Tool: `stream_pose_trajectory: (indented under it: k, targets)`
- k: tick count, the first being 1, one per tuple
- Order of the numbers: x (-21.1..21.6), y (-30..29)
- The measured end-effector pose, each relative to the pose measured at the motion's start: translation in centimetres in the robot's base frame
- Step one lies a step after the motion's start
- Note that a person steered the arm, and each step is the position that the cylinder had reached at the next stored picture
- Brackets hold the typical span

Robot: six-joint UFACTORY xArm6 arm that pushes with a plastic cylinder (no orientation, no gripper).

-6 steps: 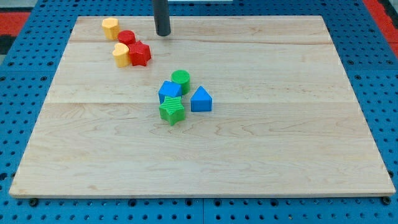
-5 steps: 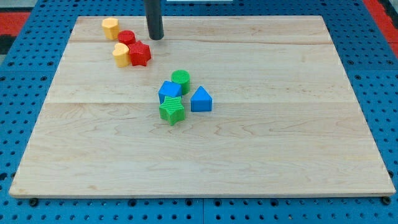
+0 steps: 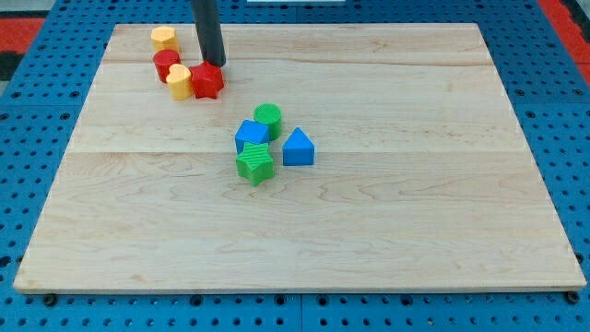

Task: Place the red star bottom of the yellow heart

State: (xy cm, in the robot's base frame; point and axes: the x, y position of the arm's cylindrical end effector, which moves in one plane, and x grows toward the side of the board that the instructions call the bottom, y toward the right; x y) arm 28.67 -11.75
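The red star (image 3: 206,81) lies near the board's top left, touching the right side of the yellow heart (image 3: 180,81). My tip (image 3: 213,63) stands right at the star's upper edge, just above it in the view. A red round block (image 3: 167,65) sits against the heart's upper left. A yellow hexagonal block (image 3: 164,39) lies above that, near the board's top edge.
A cluster sits near the board's middle: a green round block (image 3: 267,117), a blue block (image 3: 251,136), a green star (image 3: 255,164) and a blue triangle (image 3: 298,148). The wooden board (image 3: 415,203) rests on a blue pegboard.
My tip has moved left and down to the red star's upper edge. The red round block has shifted left, now beside the heart's upper left.
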Motion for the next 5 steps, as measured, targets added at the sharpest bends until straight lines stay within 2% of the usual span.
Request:
stream_pose_trajectory:
  k: [4,5]
  targets:
    - [5.9,0.7]
    - [3.9,3.4]
